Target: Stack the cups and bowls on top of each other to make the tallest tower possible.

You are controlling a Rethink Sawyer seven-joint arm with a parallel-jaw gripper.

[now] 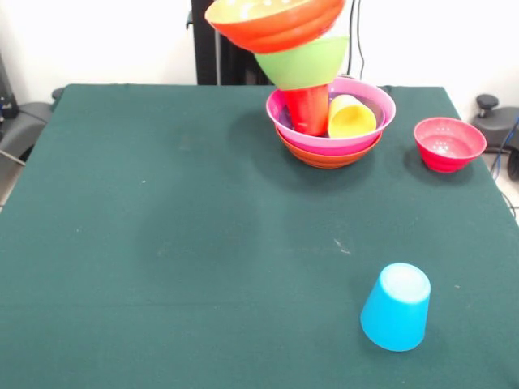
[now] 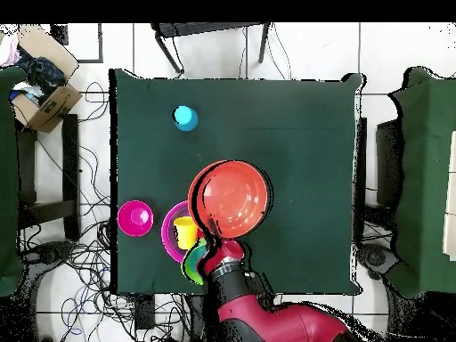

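The tower (image 1: 331, 134) stands at the counter's far side in the front view: an orange bowl (image 1: 328, 156) lowest, a magenta bowl (image 1: 357, 136) nested in it, holding an upright red cup (image 1: 308, 109) and, at its 3 o'clock, a yellow cup (image 1: 351, 117) lying tilted with its mouth toward the camera. A lime green bowl (image 1: 304, 62) sits tilted on the red cup, with a second orange bowl (image 1: 276, 20) tilted above it at 11 o'clock. A small crimson bowl (image 1: 448, 143) stands upright at 3 o'clock from the tower, apart, and a light blue cup (image 1: 396, 306) rests upside down well apart at 5 o'clock.
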